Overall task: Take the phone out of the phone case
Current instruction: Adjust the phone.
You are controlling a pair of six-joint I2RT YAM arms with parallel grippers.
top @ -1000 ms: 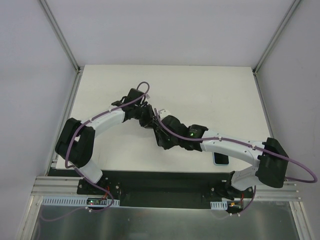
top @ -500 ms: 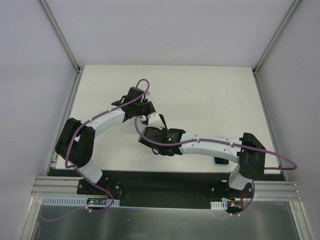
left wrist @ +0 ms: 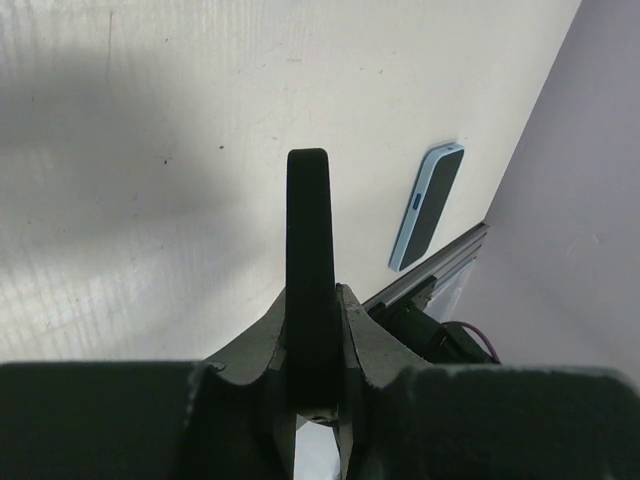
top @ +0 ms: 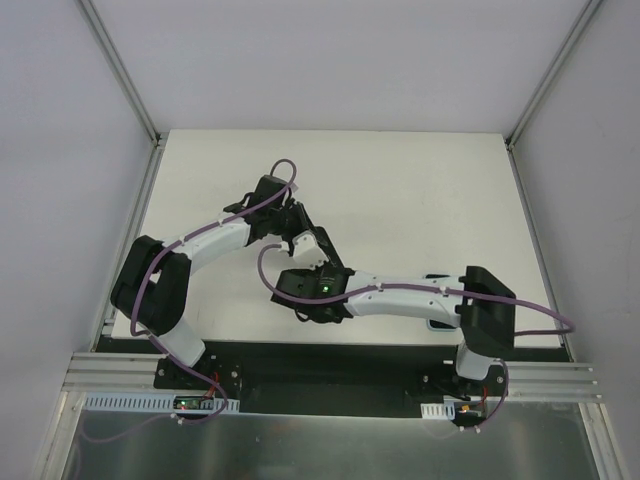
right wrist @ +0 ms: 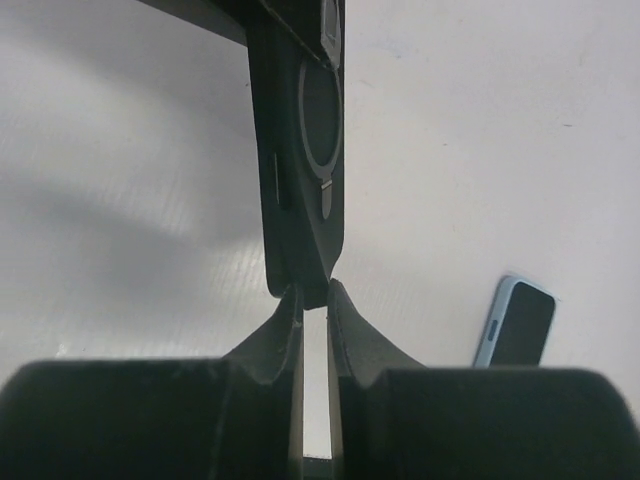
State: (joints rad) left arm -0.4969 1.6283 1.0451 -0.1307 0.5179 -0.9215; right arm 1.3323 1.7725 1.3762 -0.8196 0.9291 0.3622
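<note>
The phone [right wrist: 300,150] case is a thin black slab with a grey ring on one face, held on edge above the table. My left gripper [left wrist: 312,300] is shut across its thickness, and the slab [left wrist: 308,230] sticks out past the fingers. My right gripper [right wrist: 314,295] comes from the opposite end, its jaws nearly together and pinching the slab's rounded corner. In the top view the two grippers, left [top: 298,228] and right [top: 322,258], meet near the centre. The pale blue phone lies flat on the table, its dark screen up. It is also in the left wrist view [left wrist: 425,205].
The white table [top: 420,190] has grey walls on three sides. An aluminium rail [left wrist: 440,265] runs along the near edge, close to the phone. My right forearm [top: 400,295] stretches low across the near part of the table, covering most of the phone from above.
The right arm has folded back toward its base, and its wrist has swung left to a place just below the left gripper. The left arm has barely moved.
</note>
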